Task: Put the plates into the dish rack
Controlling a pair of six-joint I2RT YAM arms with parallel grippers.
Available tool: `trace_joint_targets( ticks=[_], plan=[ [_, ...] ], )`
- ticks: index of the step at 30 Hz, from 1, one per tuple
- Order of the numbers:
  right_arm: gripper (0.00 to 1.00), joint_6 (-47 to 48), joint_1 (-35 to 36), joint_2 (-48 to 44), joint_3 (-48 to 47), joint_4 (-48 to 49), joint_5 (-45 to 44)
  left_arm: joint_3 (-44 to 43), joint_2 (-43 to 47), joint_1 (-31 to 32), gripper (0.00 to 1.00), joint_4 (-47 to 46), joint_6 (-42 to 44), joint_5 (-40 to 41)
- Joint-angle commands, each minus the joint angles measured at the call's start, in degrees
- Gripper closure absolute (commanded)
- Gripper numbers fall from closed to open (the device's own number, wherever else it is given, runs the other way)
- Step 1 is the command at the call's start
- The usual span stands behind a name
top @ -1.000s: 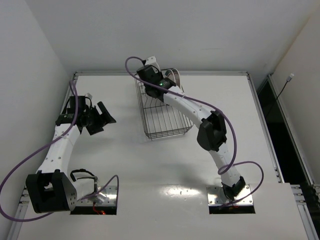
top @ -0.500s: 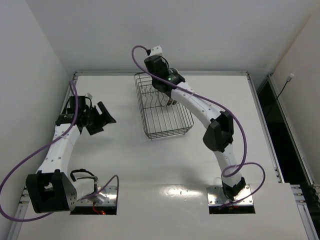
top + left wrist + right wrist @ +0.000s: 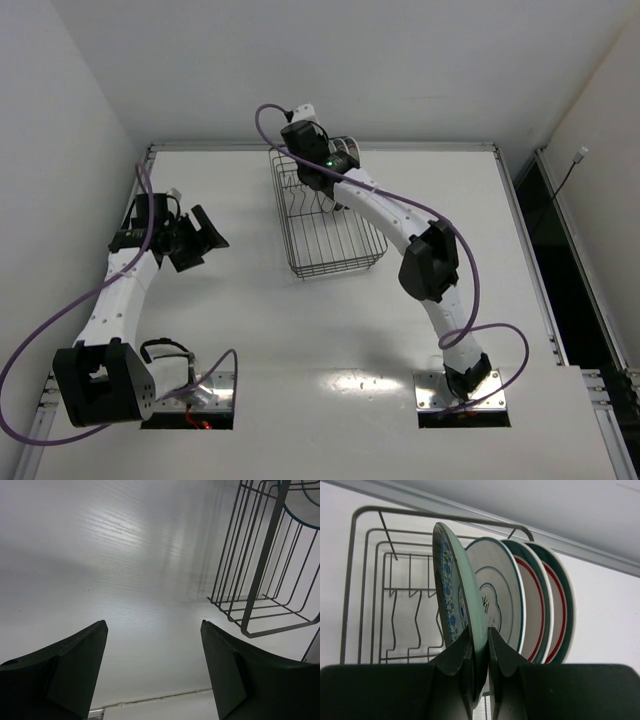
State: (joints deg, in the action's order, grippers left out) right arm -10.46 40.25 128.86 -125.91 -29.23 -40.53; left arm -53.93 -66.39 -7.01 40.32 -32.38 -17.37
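The right claw (image 3: 479,641) is squeezed tight on the edge of the small teal plate (image 3: 454,587) and holds it standing up. The left claw (image 3: 152,625) is wide open with nothing in it, and it hangs over the table away to the left of the rack. The dish rack (image 3: 330,240) sits at the far side of the table, in the middle. Inside it, two big white plates with green rims and red rings (image 3: 534,602) stand at the far end. Next comes the white plate with thin dark lines (image 3: 496,592). Then comes the teal one, last in the row, with free prongs beside it. I think the job is nearly done, because all four plates are up in the rack. What looks left is for the right claw to let go and lift away. I cannot tell if the teal plate is sitting all the way down between the prongs yet. The room has plain pale walls on three sides. The white table (image 3: 300,340) is smooth and a bit shiny, and the ceiling light glints off it near the front. Purple cables (image 3: 40,330) loop from both arms.
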Motion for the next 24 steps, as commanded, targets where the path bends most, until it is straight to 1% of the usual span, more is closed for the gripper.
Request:
trace_joint_targets(
  ticks=[1,11,15,17,19,20,21,24],
  plan=[
    [1.00,0.4,0.2,1.7,-1.3,2.1,-2.4,0.3,1.2,-1.3,0.27,-0.4,1.0,-0.6],
    [1.00,-3.4,-0.3,4.9,0.8,0.1,-1.2,0.8,1.2,-1.8,0.27,0.1,1.5,-0.6],
    [1.00,-6.8,-0.9,6.0,0.8,-1.8,1.6,0.8,1.2,-1.8,0.27,0.6,2.1,-0.6],
    [1.00,-8.6,-0.9,6.1,0.8,-2.8,1.6,0.8,1.2,-1.8,0.27,0.6,2.1,-0.6],
    [1.00,-11.8,-0.9,5.1,1.3,-4.3,-2.4,0.8,1.2,-1.8,0.27,0.6,2.1,-0.6],
    [1.00,-11.8,-0.9,3.6,4.6,-3.0,-3.9,0.8,1.2,-1.8,0.27,0.6,2.1,-0.6],
    [1.00,-10.6,-0.4,-0.2,9.3,1.9,-4.6,0.8,1.2,-1.8,0.27,0.6,2.1,-0.6],
    [1.00,-10.6,-0.3,-2.9,10.9,4.5,-7.7,0.8,1.2,-1.8,0.27,0.6,2.1,-0.6]
  ],
)
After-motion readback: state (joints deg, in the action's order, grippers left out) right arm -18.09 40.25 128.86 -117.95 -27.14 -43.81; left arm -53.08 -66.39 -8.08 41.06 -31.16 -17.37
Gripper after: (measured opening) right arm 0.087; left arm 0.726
